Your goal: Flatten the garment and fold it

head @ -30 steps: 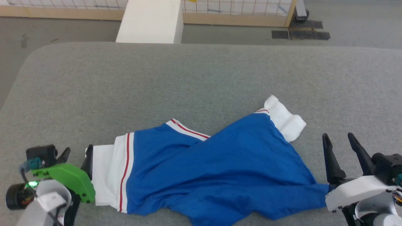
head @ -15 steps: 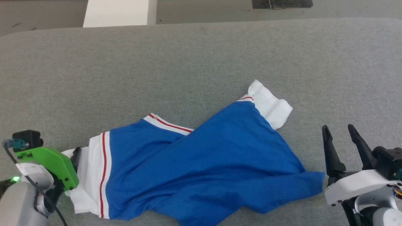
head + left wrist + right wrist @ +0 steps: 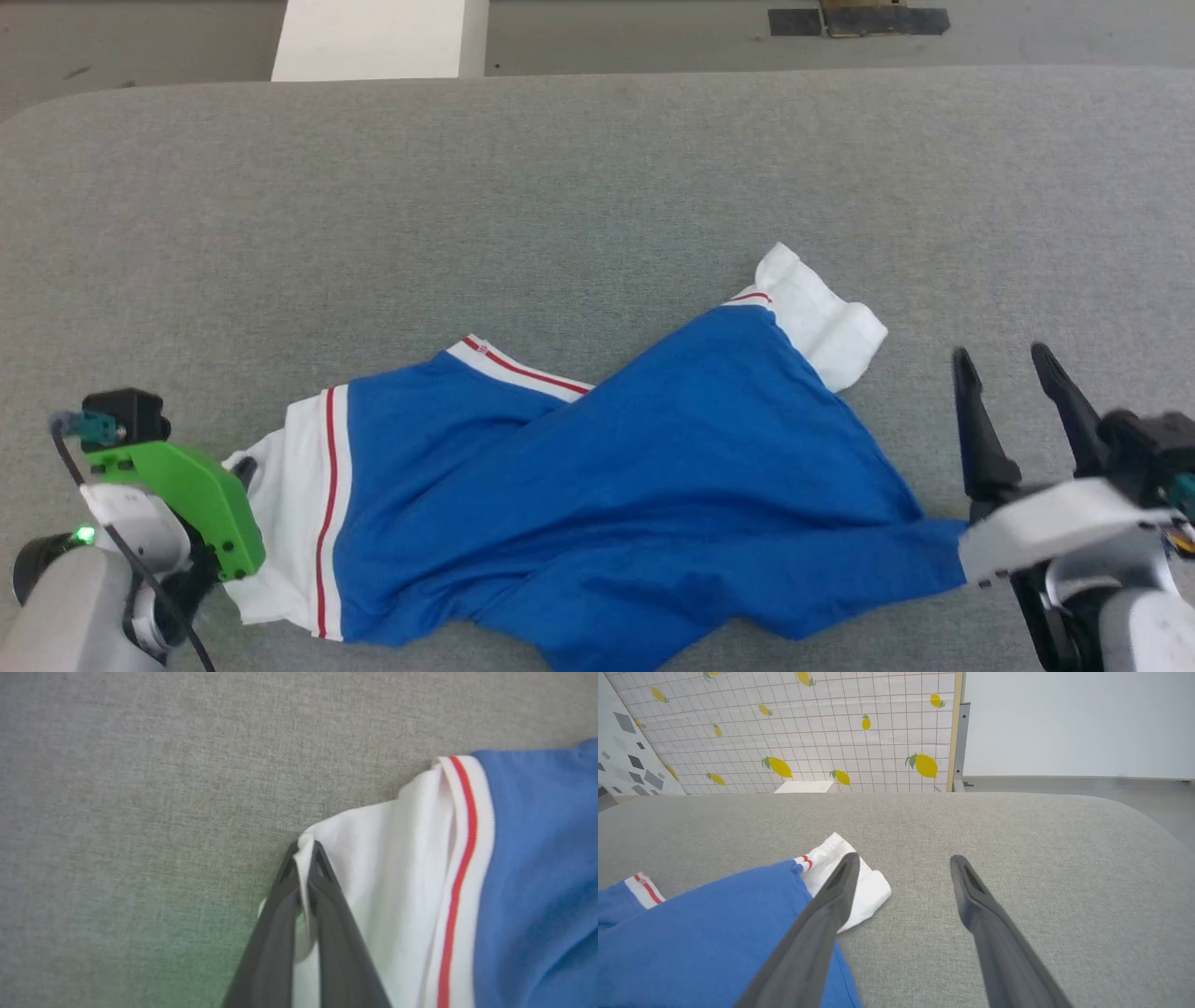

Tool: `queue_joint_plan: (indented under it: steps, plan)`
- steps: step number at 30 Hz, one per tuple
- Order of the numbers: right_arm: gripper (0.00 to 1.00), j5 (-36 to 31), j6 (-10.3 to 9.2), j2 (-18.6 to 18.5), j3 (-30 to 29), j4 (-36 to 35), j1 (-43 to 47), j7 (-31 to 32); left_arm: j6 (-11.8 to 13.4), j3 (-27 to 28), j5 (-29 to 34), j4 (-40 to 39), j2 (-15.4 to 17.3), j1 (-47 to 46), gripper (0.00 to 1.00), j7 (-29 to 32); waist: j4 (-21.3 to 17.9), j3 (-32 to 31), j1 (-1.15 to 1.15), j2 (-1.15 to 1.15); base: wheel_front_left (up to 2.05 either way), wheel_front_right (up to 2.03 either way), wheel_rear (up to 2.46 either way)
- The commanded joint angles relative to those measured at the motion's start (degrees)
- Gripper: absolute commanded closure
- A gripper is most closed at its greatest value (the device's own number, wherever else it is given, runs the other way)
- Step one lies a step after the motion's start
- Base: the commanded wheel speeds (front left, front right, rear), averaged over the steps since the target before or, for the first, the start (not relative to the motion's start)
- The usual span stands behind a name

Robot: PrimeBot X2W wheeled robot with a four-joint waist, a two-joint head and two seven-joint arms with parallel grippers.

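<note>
The garment [image 3: 635, 504], a bright blue T-shirt with white sleeves and red-striped trim, lies crumpled across the near part of the grey table [image 3: 579, 187]. In the left wrist view my left gripper [image 3: 306, 851] is shut on the edge of its white left sleeve [image 3: 392, 877]. In the head view that gripper [image 3: 241, 467] sits at the sleeve's left edge, half hidden by its green mount. My right gripper [image 3: 1001, 359] stands open just right of the shirt's blue corner [image 3: 934, 551], nothing between its fingers [image 3: 831, 900]. The other white sleeve [image 3: 859, 886] lies folded, left of the right gripper.
A white block [image 3: 378, 37] stands on the floor beyond the table's far edge. A lemon-patterned tiled panel [image 3: 808, 728] rises behind it. The table's rounded corners lie at the far left and far right.
My left gripper has shut on the white sleeve's edge; a second ago it stood open beside it. The head camera has tilted down. The right gripper stays open.
</note>
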Motion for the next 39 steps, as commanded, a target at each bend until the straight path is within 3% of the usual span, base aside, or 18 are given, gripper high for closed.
queue_joint_plan:
  steps: [1, 5, 10, 18, 24, 25, 27, 28, 32, 39]
  plan:
    - [0.0, -0.89, -0.08, 0.03, 0.65, 0.22, -2.18, 0.31, 0.71, -0.63, 0.93, 0.44, -1.17, 2.71, 1.0, -0.84, 0.57, -0.24, 0.0, 0.0, 0.0, 0.0, 0.0]
    - [0.0, -4.12, -0.08, 0.03, 2.96, 3.23, -7.33, 1.66, 3.35, 2.05, 1.14, -2.31, -1.79, 4.33, 1.0, -6.61, 1.73, -0.14, 0.0, 0.0, 0.0, 0.0, 0.0]
    - [0.0, -6.5, -0.08, 0.02, 2.03, 12.6, -15.63, 6.88, 5.83, 4.74, 0.27, -6.44, -3.68, 7.81, 1.0, -12.02, 3.99, 0.77, 0.0, 0.0, 0.0, 0.0, 0.0]
    - [0.0, -8.66, -0.08, 0.02, -3.1, 28.33, -23.61, 23.06, 5.7, 3.21, -0.28, -9.71, -6.44, 9.55, 1.0, -13.29, 7.92, 2.51, 0.0, 0.0, 0.0, 0.0, 0.0]
    - [0.02, -8.55, -0.08, 0.02, -0.8, 33.45, -25.5, 34.93, 5.34, 2.17, -0.46, -9.83, -7.03, 8.89, 1.0, -12.77, 8.81, 3.11, 0.0, 0.0, 0.0, 0.0, 0.0]
    - [0.53, -8.8, -0.08, 0.02, -0.57, 34.01, -25.34, 37.91, 5.27, 2.04, -0.51, -9.76, -7.07, 8.8, 1.0, -12.67, 8.77, 3.12, 0.0, 0.0, 0.0, 0.0, 0.0]
    - [0.91, -9.19, -0.08, 0.02, 0.04, 34.02, -25.01, 42.76, 5.19, 1.83, -0.58, -9.64, -7.06, 8.69, 1.0, -12.42, 8.58, 3.03, 0.0, 0.0, 0.0, 0.0, 0.0]
    - [1.0, -9.13, -0.08, 0.02, 0.29, 33.59, -24.92, 44.23, 5.18, 1.77, -0.59, -9.62, -7.03, 8.65, 1.0, -12.37, 8.46, 2.97, 0.0, 0.0, 0.0, 0.0, 0.0]
    - [1.0, -8.72, -0.08, -0.79, 1.71, 30.01, -24.61, 45.47, 4.91, 1.32, -0.09, -9.52, -6.26, 8.49, 1.0, -12.16, 7.69, 2.0, 0.0, 0.0, 0.0, 0.0, 0.0]
    - [1.0, -7.23, -0.08, -4.84, 1.47, 21.07, -24.98, 32.41, 4.22, 2.17, 2.71, -11.98, -3.12, 5.73, 1.0, -15.96, 6.61, -2.27, 0.0, 0.0, 0.0, 0.0, 0.0]
